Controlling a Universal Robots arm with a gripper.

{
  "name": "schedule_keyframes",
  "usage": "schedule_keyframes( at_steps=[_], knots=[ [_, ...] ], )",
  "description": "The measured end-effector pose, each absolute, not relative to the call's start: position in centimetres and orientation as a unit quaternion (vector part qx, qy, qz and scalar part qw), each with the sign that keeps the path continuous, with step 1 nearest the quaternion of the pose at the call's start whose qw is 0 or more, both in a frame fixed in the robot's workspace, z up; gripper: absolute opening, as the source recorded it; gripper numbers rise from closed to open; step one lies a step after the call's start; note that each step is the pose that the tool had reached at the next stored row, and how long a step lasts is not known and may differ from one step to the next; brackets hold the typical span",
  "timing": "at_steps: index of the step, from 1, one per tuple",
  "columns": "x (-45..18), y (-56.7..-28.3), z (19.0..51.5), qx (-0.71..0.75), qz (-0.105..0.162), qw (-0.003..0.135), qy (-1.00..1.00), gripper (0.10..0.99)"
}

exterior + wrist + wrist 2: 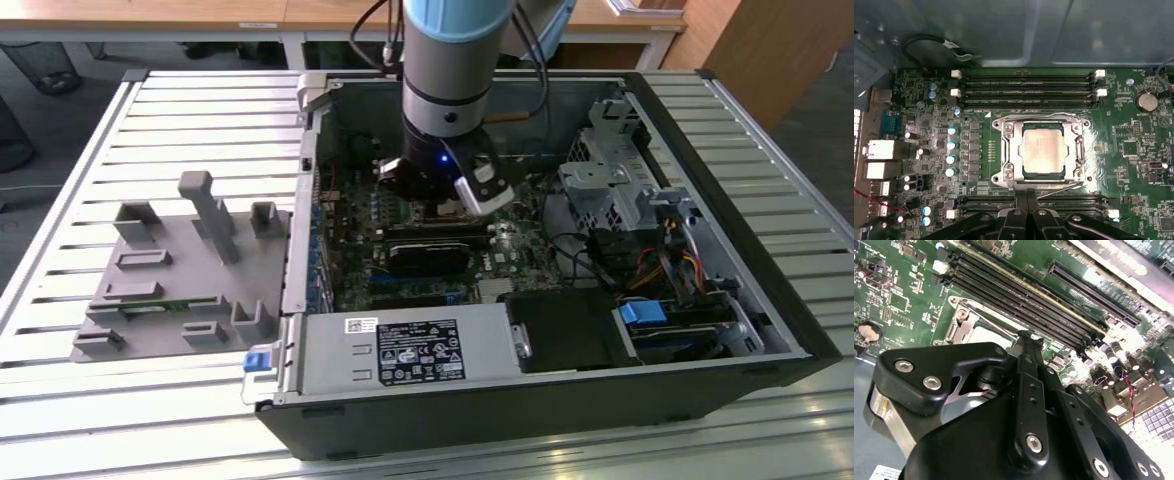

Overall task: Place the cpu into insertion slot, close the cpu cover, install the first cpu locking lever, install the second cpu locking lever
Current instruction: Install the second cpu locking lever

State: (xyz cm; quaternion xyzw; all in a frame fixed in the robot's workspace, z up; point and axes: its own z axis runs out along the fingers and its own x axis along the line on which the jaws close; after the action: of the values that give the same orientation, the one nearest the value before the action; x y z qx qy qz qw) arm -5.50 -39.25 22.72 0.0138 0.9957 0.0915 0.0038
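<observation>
One cpu [1043,149]: seated in the insertion slot [1024,172], cpu cover [1078,150] down.
Gripper [1026,202]: fingertips together, empty, touching the lever [1064,186].
Advice: push slowly, keep contact.

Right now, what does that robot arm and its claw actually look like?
The arm is a thick tube, light blue above and silver-grey below, with black cables trailing behind and a small blue light near the wrist. The gripper is matte black metal with jointed linkages and silver screw heads.
</observation>
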Motion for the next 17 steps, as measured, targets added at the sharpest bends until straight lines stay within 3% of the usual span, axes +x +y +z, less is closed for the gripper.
schedule_keyframes(
  at_steps=[17],
  knots=[
    [-6.1, -39.4, 20.8, 0.014, 0.103, 0.004, 0.995, 0.118]
  ],
)
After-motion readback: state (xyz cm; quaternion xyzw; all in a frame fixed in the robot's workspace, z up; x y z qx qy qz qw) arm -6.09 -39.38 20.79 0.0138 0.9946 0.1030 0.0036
